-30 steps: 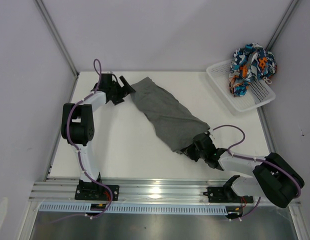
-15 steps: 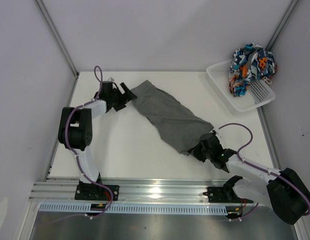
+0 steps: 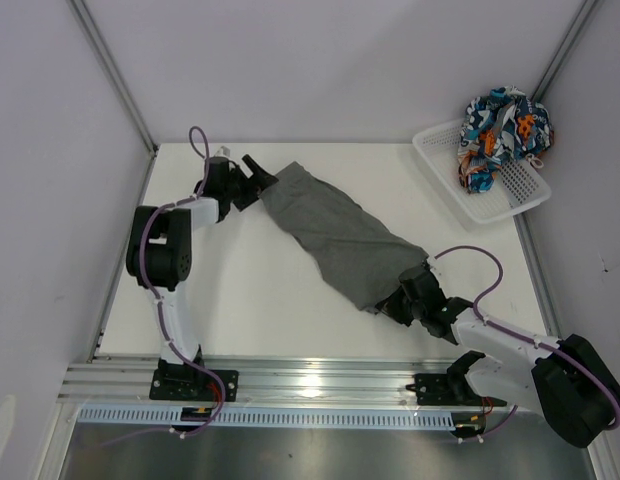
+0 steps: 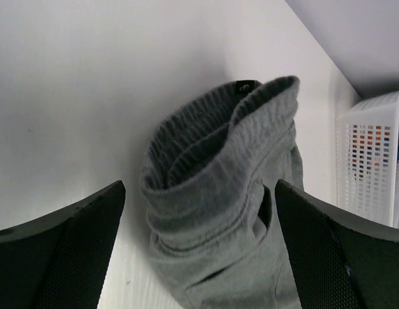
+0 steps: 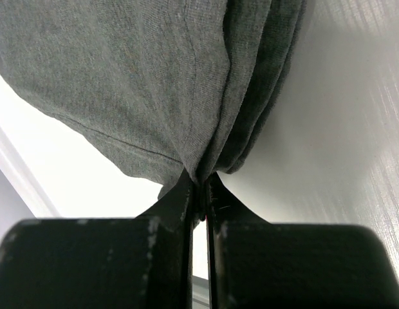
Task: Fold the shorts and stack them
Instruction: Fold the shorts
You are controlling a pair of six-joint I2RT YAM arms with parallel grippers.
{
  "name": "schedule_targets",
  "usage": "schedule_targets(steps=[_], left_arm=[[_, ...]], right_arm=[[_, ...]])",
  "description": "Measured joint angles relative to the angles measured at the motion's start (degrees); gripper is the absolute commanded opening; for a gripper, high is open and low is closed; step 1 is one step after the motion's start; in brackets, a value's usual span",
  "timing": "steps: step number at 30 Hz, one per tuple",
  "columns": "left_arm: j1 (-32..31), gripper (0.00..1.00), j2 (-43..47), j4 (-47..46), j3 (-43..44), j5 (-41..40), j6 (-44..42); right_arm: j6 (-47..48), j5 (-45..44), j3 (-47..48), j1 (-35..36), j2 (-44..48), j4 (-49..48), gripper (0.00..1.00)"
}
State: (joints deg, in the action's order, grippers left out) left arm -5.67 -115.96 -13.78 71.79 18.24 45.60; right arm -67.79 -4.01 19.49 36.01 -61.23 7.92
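The dark grey shorts [image 3: 335, 235] lie stretched in a long band from back left to front right across the white table [image 3: 240, 290]. My left gripper [image 3: 258, 177] is open at their back-left waistband end; in the left wrist view the bunched waistband [image 4: 215, 174] sits between the spread fingers [image 4: 64, 244]. My right gripper [image 3: 400, 300] is shut on the front-right hem, pinching a fold of grey cloth [image 5: 199, 129]. The patterned shorts [image 3: 505, 125] sit crumpled in the white mesh basket [image 3: 450, 195] at the back right.
The basket stands at the table's back-right corner and also shows in the left wrist view [image 4: 373, 167]. Grey walls close the back and sides. A metal rail [image 3: 310, 385] runs along the near edge.
My left gripper has moved up to the waistband end of the grey shorts. My right gripper has pulled the hem slightly to the right, stretching the cloth.
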Motion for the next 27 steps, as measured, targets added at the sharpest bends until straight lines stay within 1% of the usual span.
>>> schedule_targets(steps=[4, 5, 6, 8, 9, 11, 12, 15, 18, 22, 24, 27], left_arm=[[-0.94, 0.96, -4.68, 0.28, 3.76, -0.17, 1.22], [-1.33, 0.94, -5.66, 0.66, 4.57, -0.33, 1.55], [-1.70, 0.87, -6.56, 0.85, 5.29, -0.48, 2.01], [-2.16, 0.77, -8.07, 1.09, 6.67, -0.59, 2.64], [-2.36, 0.63, -8.87, 1.07, 7.56, -0.66, 3.06], [-2.58, 0.48, -10.45, 0.96, 9.62, -0.70, 4.11], [-2.58, 0.30, -11.10, 0.92, 10.58, -0.59, 4.37], [-2.58, 0.00, -13.29, -0.55, 13.66, 1.05, 5.64], [-2.64, 0.00, -14.71, -1.53, 16.24, 3.50, 5.88], [-2.60, 0.00, -13.60, -2.10, 16.00, 4.94, 4.66], [-2.32, 0.00, -10.43, -1.95, 12.35, 4.24, 2.91], [-1.03, 0.00, -1.99, -0.96, 3.80, 2.05, 0.55]], right_arm=[[0.39, 0.37, 0.00, -0.04, 0.00, 0.00, 0.00], [0.42, 0.42, 0.00, -0.04, 0.00, 0.00, 0.00], [0.48, 0.44, 0.00, -0.04, 0.00, 0.00, 0.00], [0.57, 0.50, 0.00, -0.04, 0.04, 0.02, 0.00], [0.61, 0.59, 0.00, -0.04, 0.07, 0.04, 0.00], [0.79, 0.87, 0.00, -0.02, 0.11, 0.20, 0.00], [0.83, 0.90, 0.00, 0.00, 0.20, 0.35, 0.00], [1.05, 1.03, 0.00, 0.07, 0.83, 0.83, 0.00], [1.66, 1.01, 0.00, 0.15, 1.51, 1.09, 0.00], [3.58, 0.83, 0.42, 0.17, 1.40, 2.01, 0.00], [5.22, 0.35, 1.66, 0.17, 0.72, 3.61, 0.00], [8.46, -0.11, 4.46, -0.31, -1.55, 6.08, 0.00]])
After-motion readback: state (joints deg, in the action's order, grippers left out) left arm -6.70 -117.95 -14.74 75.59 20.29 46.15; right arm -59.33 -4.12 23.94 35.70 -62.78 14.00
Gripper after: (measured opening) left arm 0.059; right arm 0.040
